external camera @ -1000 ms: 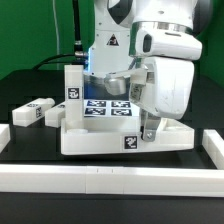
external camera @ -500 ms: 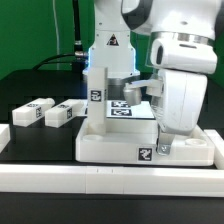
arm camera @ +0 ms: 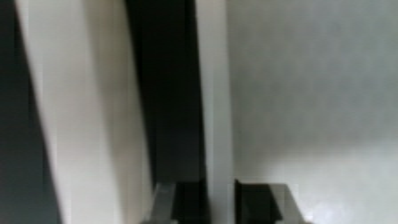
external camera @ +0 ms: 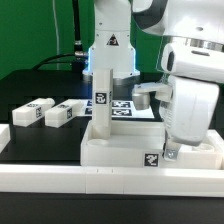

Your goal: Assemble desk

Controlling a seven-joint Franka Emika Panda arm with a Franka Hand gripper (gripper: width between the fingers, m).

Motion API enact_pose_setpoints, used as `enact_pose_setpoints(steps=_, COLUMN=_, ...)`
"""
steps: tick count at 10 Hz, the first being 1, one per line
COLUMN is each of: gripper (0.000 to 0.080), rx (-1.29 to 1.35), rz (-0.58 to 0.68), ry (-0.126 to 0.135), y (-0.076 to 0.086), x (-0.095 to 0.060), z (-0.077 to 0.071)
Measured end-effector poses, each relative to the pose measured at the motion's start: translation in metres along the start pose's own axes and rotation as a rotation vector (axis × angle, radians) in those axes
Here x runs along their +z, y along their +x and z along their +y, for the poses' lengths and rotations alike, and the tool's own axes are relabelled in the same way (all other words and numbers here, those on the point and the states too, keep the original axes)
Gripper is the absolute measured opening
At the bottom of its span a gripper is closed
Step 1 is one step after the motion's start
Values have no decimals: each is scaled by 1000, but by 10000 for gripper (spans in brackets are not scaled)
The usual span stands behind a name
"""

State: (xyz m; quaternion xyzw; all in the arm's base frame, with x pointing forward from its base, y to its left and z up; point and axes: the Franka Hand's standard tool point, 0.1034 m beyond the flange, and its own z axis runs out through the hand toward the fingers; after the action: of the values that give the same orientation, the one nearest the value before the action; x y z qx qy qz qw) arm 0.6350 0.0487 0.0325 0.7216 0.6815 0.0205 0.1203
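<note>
The desk's top [external camera: 120,150], a wide white rimmed tray, lies by the front rail. One white leg [external camera: 100,105] with a tag stands upright at its corner on the exterior view's left. Two loose legs [external camera: 32,111] [external camera: 66,113] lie flat on the black table further to that side. My gripper [external camera: 171,152] reaches down at the top's front side, right of its middle in the exterior view, and is shut on its rim. In the wrist view the thin white rim [arm camera: 214,100] runs between the two dark fingers [arm camera: 178,206] of the gripper [arm camera: 215,206].
The long white border rail [external camera: 100,182] runs along the front of the table, close to the desk top. The marker board [external camera: 128,108] lies behind the upright leg, in front of the arm's white base [external camera: 110,50].
The gripper has dragged the desk top toward the exterior view's right and turned it square to the front rail. The upright leg moved with it. The two loose legs stayed put.
</note>
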Motion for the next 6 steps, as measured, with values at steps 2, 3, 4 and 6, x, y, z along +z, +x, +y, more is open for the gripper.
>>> enact_pose_setpoints(steps=2, gripper=65, rx=8, rz=-6, ry=3, y=1, x=4, z=7)
enact_pose_setpoints(steps=3, gripper=65, rx=-11, rz=-6, ry=-3, y=-2, x=4, z=12)
enact_pose_setpoints(steps=4, gripper=65, rx=-11, rz=-6, ry=-6, y=-7, x=4, z=15)
enact_pose_setpoints(steps=6, gripper=194, rx=-4, rz=-5, ry=-7, y=-8, x=3, z=16)
